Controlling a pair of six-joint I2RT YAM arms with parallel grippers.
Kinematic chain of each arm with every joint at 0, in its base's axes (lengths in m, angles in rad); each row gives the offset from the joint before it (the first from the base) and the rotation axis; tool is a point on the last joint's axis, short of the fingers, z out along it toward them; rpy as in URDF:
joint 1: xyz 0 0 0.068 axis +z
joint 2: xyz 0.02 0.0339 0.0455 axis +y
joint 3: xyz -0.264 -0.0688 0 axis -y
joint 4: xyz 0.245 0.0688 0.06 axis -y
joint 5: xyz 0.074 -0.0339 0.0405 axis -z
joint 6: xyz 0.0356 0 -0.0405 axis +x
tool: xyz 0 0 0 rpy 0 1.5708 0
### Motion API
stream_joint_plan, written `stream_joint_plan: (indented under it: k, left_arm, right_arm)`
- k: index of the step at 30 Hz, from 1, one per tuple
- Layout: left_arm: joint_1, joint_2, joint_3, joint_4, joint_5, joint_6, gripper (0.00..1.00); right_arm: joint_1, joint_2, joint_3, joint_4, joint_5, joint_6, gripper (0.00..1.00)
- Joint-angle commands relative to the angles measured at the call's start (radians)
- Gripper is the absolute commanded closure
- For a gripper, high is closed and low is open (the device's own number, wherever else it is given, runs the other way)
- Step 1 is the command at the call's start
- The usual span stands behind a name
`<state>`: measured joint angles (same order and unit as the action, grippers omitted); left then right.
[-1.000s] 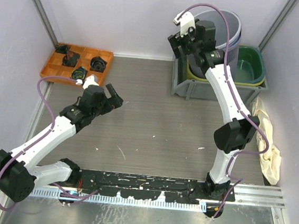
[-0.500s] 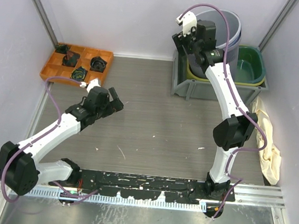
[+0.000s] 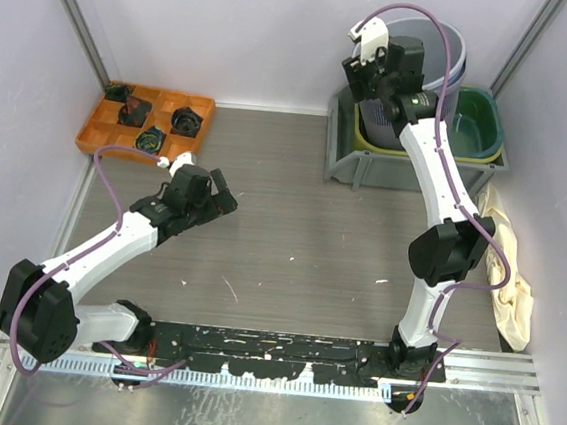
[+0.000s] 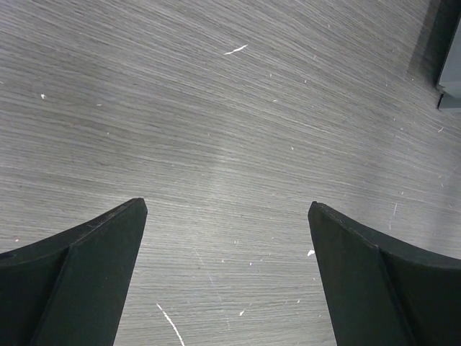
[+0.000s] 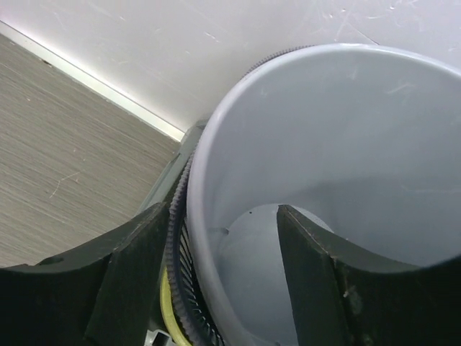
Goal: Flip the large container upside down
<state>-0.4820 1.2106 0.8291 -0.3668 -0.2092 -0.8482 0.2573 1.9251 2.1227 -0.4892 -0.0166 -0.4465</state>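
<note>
The large container is a grey round bucket, upright in a grey bin at the back right. In the right wrist view its rim and empty inside fill the frame. My right gripper is open and straddles the near left wall of the bucket, one finger outside and one inside, not closed on it. In the top view the right gripper is at the bucket's left rim. My left gripper is open and empty over bare floor, and in the top view it sits left of centre.
A grey bin holds the bucket, a yellow container and a green tub. An orange tray with black parts lies at the back left. A cream cloth lies along the right wall.
My right gripper has moved right and onto the bucket's left rim. My left arm has lowered a little.
</note>
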Motion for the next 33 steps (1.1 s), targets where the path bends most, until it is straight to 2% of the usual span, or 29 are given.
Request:
stream_joint_plan:
  k: [1,3,4,10,13,15,18,19,25,33]
  left_arm:
    - [0.005,-0.008,0.014,0.041,-0.002,0.006,0.02]
    - [0.005,-0.002,0.017,0.038,0.001,0.006,0.02]
    - [0.005,0.001,0.017,0.038,0.001,0.006,0.02]
    - [0.005,0.014,0.022,0.041,0.003,0.008,0.02]
    - [0.005,0.023,0.027,0.041,0.005,0.009,0.02]
    - [0.005,0.033,0.031,0.042,0.010,0.009,0.02]
    - [0.005,0.048,0.037,0.045,0.019,0.009,0.02]
    - [0.005,0.051,0.039,0.044,0.024,0.009,0.02]
    - [0.005,0.052,0.041,0.050,0.037,0.010,0.02]
    - [0.006,0.091,0.042,0.055,0.046,0.012,0.02]
  right_arm:
    - [-0.027,-0.024,0.030,-0.003,0.095,-0.026,0.40]
    - [-0.028,-0.007,0.056,-0.012,0.144,-0.033,0.53]
    - [-0.028,0.001,0.070,-0.018,0.168,-0.036,0.56]
    - [-0.026,0.032,0.139,-0.075,0.296,-0.065,0.57]
    - [-0.030,0.013,0.122,-0.083,0.309,-0.066,0.57]
    - [-0.036,-0.001,0.107,-0.085,0.301,-0.063,0.62]
    - [-0.076,0.008,0.136,-0.123,0.270,-0.033,0.76]
    - [-0.097,0.022,0.164,-0.149,0.250,-0.007,0.77]
    - [-0.193,0.126,0.320,-0.321,0.129,0.034,0.76]
    - [-0.197,0.156,0.298,-0.391,0.122,0.015,0.46]
